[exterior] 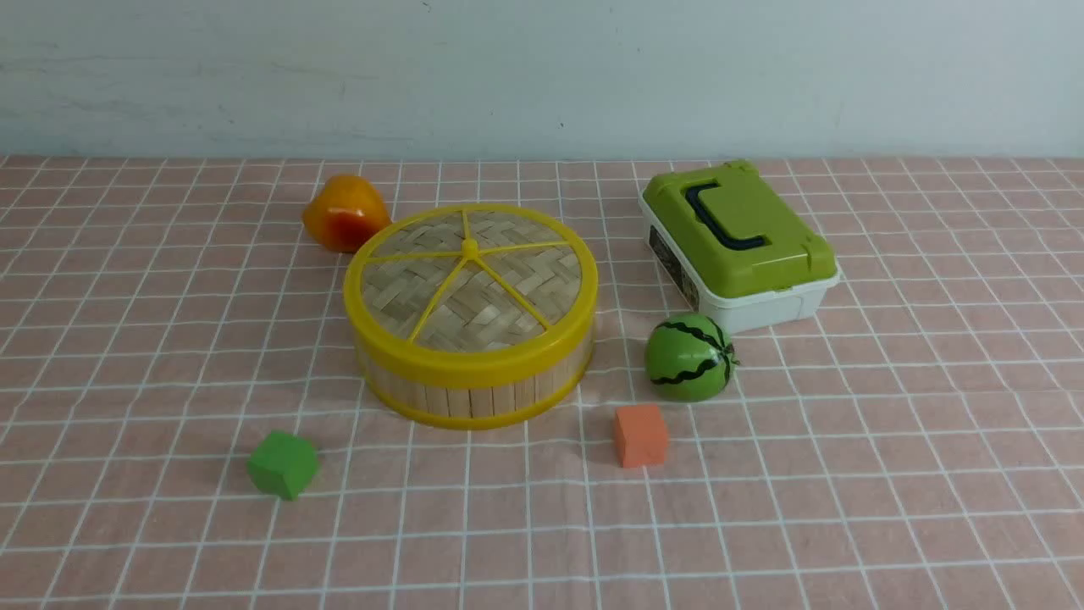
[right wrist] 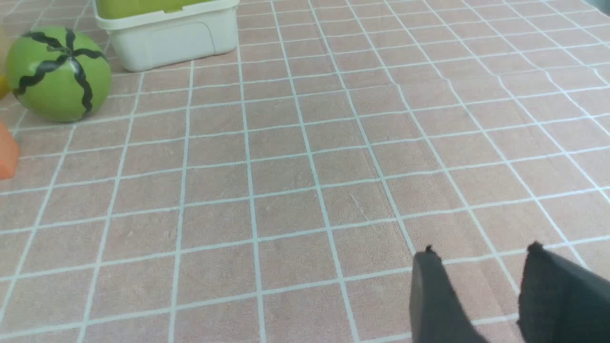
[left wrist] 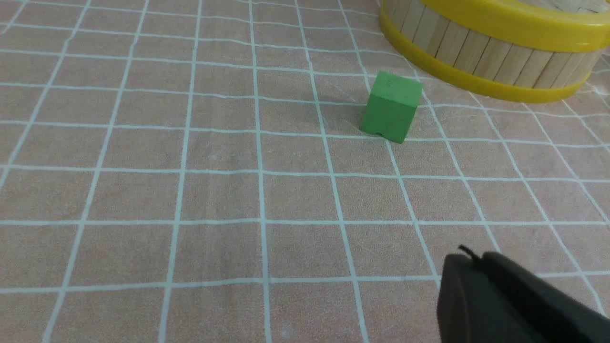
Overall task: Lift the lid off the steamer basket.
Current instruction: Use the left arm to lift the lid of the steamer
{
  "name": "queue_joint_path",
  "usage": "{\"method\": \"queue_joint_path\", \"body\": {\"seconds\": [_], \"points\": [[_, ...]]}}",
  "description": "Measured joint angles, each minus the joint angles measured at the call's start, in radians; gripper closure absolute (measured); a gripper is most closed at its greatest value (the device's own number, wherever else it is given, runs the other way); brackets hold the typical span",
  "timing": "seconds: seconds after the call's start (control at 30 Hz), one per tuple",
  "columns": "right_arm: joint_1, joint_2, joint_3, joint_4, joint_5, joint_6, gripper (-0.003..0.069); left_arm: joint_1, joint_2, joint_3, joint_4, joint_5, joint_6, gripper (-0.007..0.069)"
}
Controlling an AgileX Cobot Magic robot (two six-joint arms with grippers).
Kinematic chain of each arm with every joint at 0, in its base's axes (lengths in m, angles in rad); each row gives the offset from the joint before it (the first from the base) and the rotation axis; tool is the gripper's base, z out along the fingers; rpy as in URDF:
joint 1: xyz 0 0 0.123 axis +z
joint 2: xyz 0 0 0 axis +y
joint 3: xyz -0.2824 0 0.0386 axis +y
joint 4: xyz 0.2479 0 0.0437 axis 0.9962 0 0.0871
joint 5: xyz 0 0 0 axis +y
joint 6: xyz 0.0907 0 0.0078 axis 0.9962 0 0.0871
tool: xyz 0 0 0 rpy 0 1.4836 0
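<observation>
your left gripper (left wrist: 472, 257) is out of the front view, but its own wrist view shows its two dark fingers pressed together, with nothing between them. going left to right across the front view, you first have the green block (exterior: 283, 464) on the checked cloth (exterior: 152, 542), nearer you than the basket and well apart from it. behind it, a little further right, sits the orange and red fruit (exterior: 345, 213), right by the far left part of the basket's rim. next comes the steamer basket (exterior: 474, 401), upright on the cloth, with the lid (exterior: 500, 296) lying flat on top of it, its yellow spokes and hub facing up. to the right of the basket and nearer you is the salmon-coloured block (exterior: 641, 435), and just behind that, slightly right, the striped green melon (exterior: 690, 357). behind the melon you see the white box (exterior: 771, 309) with its green top (exterior: 762, 220) on and a dark handle (exterior: 720, 222). your right gripper (right wrist: 476, 252) shows only in its wrist view, its fingers spread apart over the cloth, holding nothing.
</observation>
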Motion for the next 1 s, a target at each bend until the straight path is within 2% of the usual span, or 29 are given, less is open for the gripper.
{"method": "queue_joint_path", "body": {"seconds": [1.0], "points": [[0.000, 0.000, 0.000, 0.000, 0.000, 0.000, 0.0418, 0.000, 0.000, 0.000, 0.000, 0.000, 0.000, 0.0589]]}}
